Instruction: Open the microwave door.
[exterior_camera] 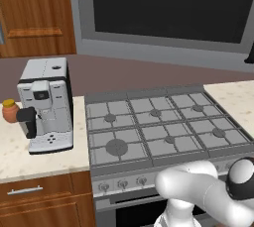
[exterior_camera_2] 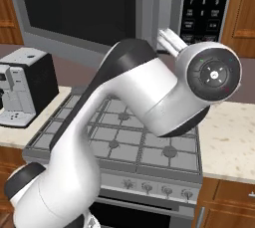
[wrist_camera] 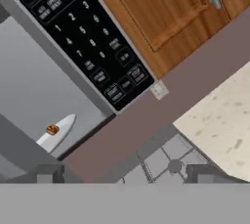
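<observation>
Two jaws (wrist_camera: 124, 173) wide apart (nothing between) beside microwave door (wrist_camera: 29, 96).

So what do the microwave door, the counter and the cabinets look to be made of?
Microwave door: grey metal-like frame, matt, around dark glossy-looking glass. Counter: speckled cream stone, probably granite or marble. Cabinets: reddish-brown wood with visible grain, likely varnished. All rendered, so only apparent.
</observation>
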